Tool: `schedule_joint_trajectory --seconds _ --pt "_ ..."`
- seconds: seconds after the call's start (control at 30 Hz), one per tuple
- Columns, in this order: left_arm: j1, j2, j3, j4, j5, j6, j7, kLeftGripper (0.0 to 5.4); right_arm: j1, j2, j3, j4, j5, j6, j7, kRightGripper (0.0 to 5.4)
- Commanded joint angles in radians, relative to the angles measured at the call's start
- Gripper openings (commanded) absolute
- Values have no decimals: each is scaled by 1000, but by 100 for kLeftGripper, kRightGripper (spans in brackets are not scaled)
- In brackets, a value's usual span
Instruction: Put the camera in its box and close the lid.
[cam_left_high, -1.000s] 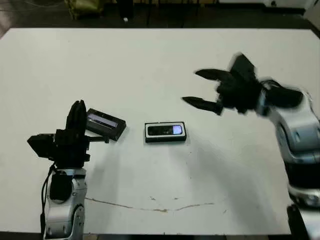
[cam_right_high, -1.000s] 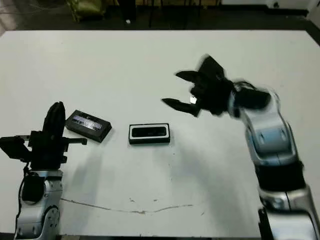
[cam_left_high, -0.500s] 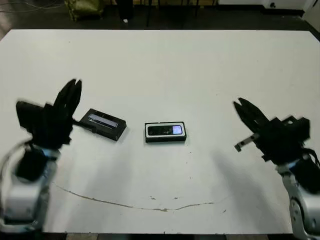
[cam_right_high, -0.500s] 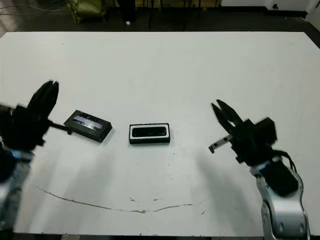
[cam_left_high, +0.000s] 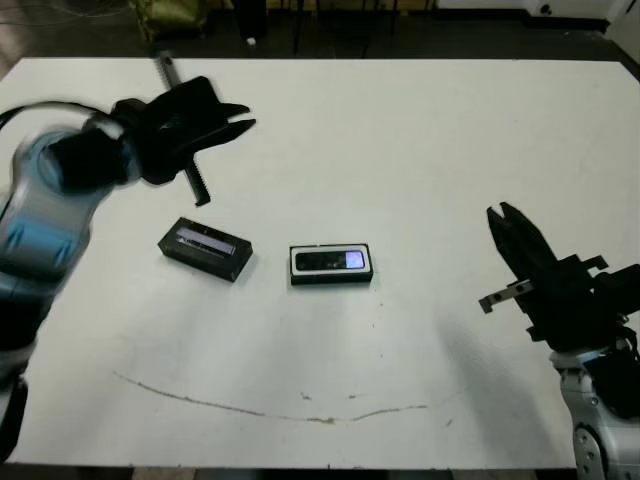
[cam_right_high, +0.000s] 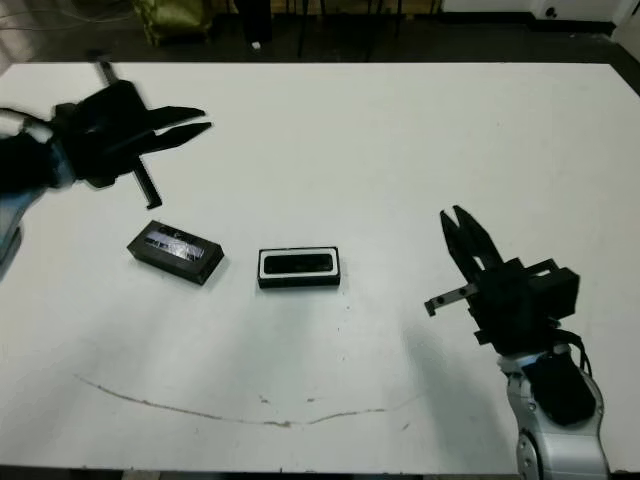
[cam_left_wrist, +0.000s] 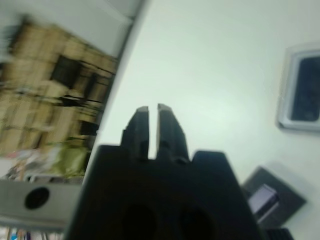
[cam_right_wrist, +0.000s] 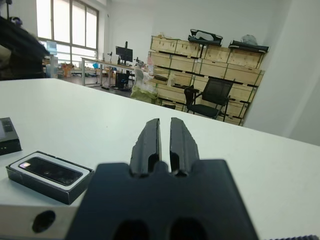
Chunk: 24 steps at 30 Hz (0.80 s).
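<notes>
Black and slim, the camera (cam_left_high: 330, 261) already lies in the box (cam_left_high: 331, 276), its glossy bluish patch facing up against the white lining; the box sits near the middle of the white worktop (cam_left_high: 400, 150), a little toward the near edge. Just beside it, toward the left edge and not touching it, the lid (cam_left_high: 205, 247) lies flat and slightly skewed, silvery strip upward. With the camera seated, the remaining step appears to be fitting the lid on.

The left end effector (cam_left_high: 232, 125) hangs above the worktop toward the far left corner, beyond the lid, blurred in the head views. Its two fingers (cam_left_wrist: 141, 130) show only a narrow slit between them in the left wrist view, and they grip nothing. Held high and off to the side like this, it seems poised to reach toward the lid, though that is a guess.

The right end effector (cam_left_high: 510, 235) sits near the right edge, well apart from the box, fingers pointing toward the far edge. Its fingers (cam_right_wrist: 149, 142) are also nearly together with a thin gap, empty. Parked there, it leaves the space around box and lid clear
</notes>
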<state>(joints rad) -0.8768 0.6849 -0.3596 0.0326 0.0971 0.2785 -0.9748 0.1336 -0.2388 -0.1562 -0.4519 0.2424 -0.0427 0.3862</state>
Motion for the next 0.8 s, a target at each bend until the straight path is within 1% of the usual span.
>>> schedule_joint_trajectory --seconds 0.03,0.13,0.2,0.3,0.37,0.43,0.5,0.67,0.8 --pt "-107 -50 -90 186 46 -75 -124 0 18 -10 -4 7 15 24 -5 1" --pt "-194 -92 -168 287 136 -78 -178 0 20 -9 -6 4 30 35 -11 1" --pt "-236 -118 -216 345 199 -101 -203 0 17 -14 -9 10 36 36 -7 1" --pt "-260 -145 -255 406 256 -147 -228 0 14 -19 -15 17 44 36 -5 1" --pt "-267 -162 -275 442 278 -167 -259 0 18 -14 -18 10 46 47 -16 1" --pt "-274 -173 -291 468 290 -189 -303 0 17 -10 -19 18 51 36 -13 1" --pt "-277 -179 -300 480 311 -207 -327 0 17 -13 -18 16 45 39 -18 1" --pt "-269 -189 -319 503 373 -249 -338 0 18 -14 -16 13 33 40 -31 1" --pt "-266 -199 -335 537 410 -278 -350 0 16 -10 -18 22 56 32 -22 1"
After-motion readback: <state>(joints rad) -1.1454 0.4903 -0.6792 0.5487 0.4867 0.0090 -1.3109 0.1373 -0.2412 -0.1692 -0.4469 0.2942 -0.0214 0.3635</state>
